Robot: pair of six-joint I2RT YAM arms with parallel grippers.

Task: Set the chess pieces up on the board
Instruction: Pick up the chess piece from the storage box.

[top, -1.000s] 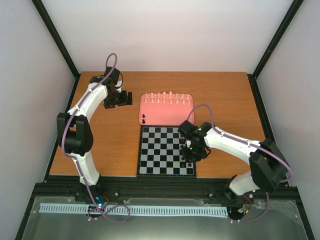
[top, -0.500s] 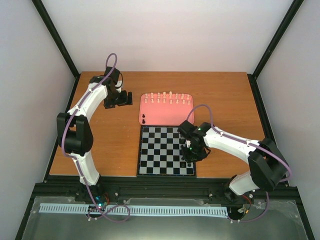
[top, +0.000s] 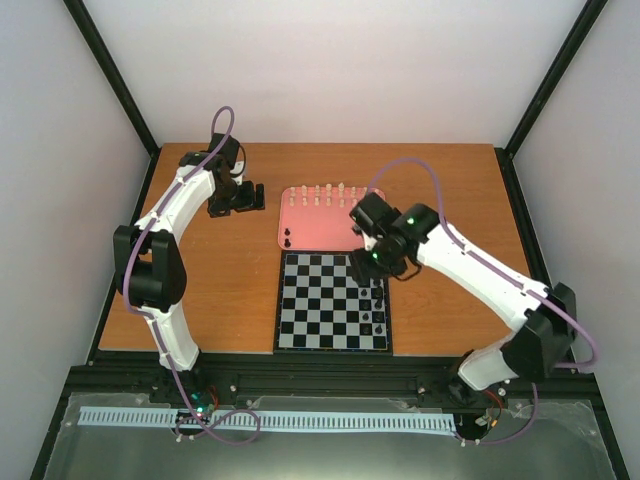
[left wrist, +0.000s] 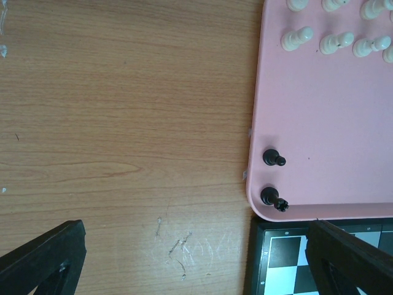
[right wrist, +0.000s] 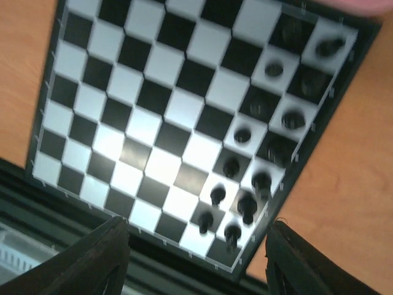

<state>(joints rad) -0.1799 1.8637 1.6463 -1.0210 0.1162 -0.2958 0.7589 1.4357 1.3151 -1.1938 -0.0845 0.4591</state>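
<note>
With the right gripper [right wrist: 196, 228] and left gripper [left wrist: 193, 230] both spread wide and empty, the black pawn [left wrist: 273, 158] and crowned black piece [left wrist: 272, 198], standing on the pink tray [left wrist: 331, 117] just beyond the board [top: 300, 310], are judged light, rigid, slippery and easily toppled, and best pinched at the narrow stem.

**Operator:** Board status?

**Technician:** The board [top: 320, 300], with black and pale checks and a thin dark border, lies flat beneath the right pincer [right wrist: 196, 224].

**Operator:** Piece positions?

**Technician:** The black pieces [right wrist: 242, 206] stand in two files along the board edge on that pincer's right-finger side. The cream-white pieces [top: 330, 194] stand off the board, beyond the pincer. Two more black pieces [left wrist: 271, 157] stand ahead of the left pincer [left wrist: 195, 224].
</note>
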